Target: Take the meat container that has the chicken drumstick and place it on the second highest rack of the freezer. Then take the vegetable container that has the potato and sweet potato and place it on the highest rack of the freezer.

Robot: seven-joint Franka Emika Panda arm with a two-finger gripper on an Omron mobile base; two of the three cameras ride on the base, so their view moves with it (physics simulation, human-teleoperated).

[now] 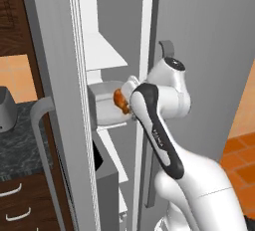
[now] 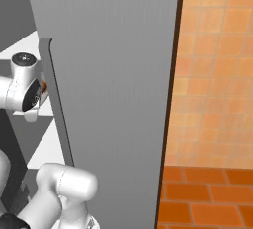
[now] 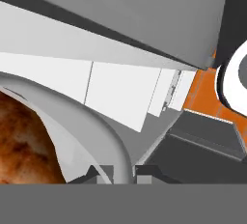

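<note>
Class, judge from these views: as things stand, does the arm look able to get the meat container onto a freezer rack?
Probably yes. The gripper is shut on the meat container rim, already inside the open freezer between white racks; nothing visibly blocks it.

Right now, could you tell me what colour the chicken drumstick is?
Mottled orange-brown chicken drumstick, clearest in the hand view.
</note>
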